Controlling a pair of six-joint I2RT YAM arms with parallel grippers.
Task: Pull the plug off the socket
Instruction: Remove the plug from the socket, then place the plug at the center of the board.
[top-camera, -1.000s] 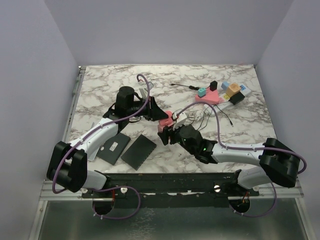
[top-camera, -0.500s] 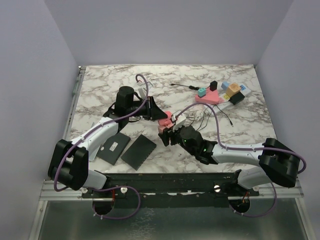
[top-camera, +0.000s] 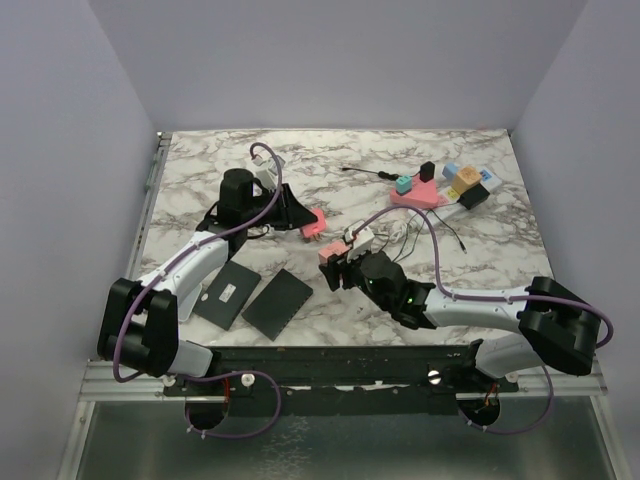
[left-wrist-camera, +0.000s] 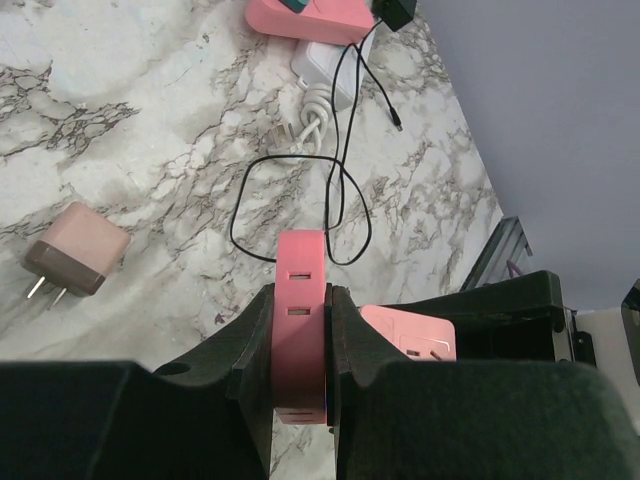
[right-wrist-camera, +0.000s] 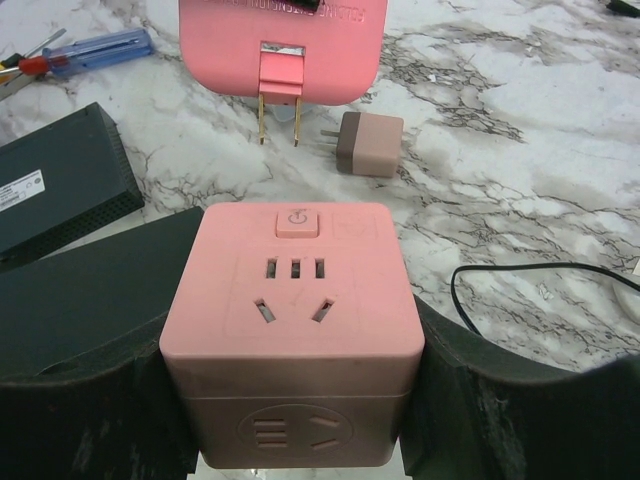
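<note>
left claw (left-wrist-camera: 300, 305) clamped on pink plug (left-wrist-camera: 300, 350), right claw (right-wrist-camera: 295, 370) gripping pink socket cube (right-wrist-camera: 292, 290), plug's lettering apparently illegible

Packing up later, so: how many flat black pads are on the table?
2. The labelled black pad lies near the front edge, beside the left arm; the plain black pad lies beside it, toward the centre. The arms could hide others.
</note>
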